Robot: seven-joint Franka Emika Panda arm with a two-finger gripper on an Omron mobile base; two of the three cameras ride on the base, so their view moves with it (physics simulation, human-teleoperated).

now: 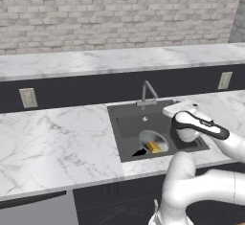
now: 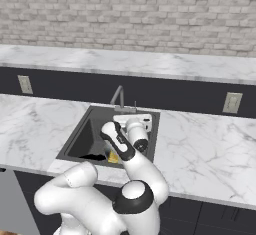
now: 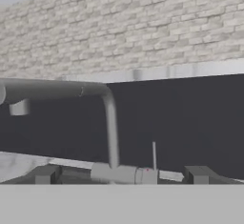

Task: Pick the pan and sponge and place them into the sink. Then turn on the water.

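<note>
The two dark fingers (image 3: 122, 174), spread wide and empty at frame bottom, should nudge the slim grey arched faucet's (image 3: 110, 123) thin lever (image 3: 154, 155) gently sideways.

We see even, bright, shadeless light over the marble counter (image 1: 57, 138) and the brick wall (image 1: 119, 8), with no glare anywhere. Below the gripper, the sink (image 1: 127, 123) stays dark, and the small black shape beside the pan (image 1: 152, 140) is its handle. Both base views look soft and coarse. Ahead of the gripper, the faucet (image 3: 110, 123) appears blurred in the hand view.
</note>
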